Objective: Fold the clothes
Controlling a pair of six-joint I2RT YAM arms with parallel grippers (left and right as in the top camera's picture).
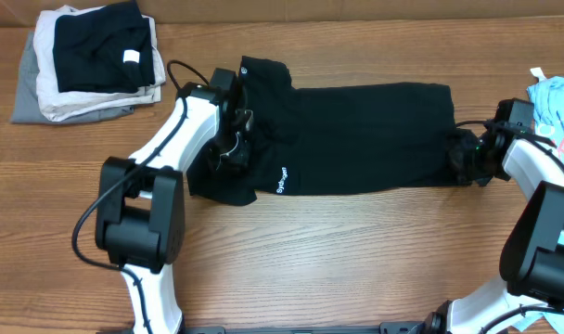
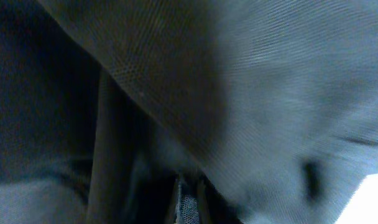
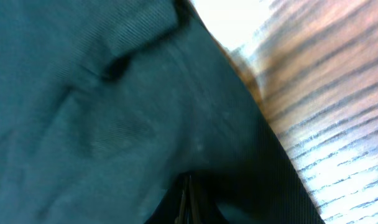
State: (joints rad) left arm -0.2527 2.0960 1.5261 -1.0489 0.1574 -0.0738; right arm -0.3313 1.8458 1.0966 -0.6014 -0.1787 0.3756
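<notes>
The black garment (image 1: 356, 139) lies lengthwise across the middle of the table, with white lettering (image 1: 283, 179) near its left end and a small white logo (image 1: 244, 67) at its far left corner. My left gripper (image 1: 228, 148) is shut on the garment's left end, where the fabric bunches. My right gripper (image 1: 464, 156) is shut on its right end. Black fabric (image 2: 251, 93) fills the left wrist view. The right wrist view shows the fabric (image 3: 114, 112) pinched between the fingers (image 3: 186, 202), with table wood at the right.
A stack of folded clothes (image 1: 87, 56) sits at the back left, topped by a black folded piece with a white tag (image 1: 130, 57). A light blue printed shirt (image 1: 553, 102) lies at the right edge. The wooden table (image 1: 356, 260) is bare in front.
</notes>
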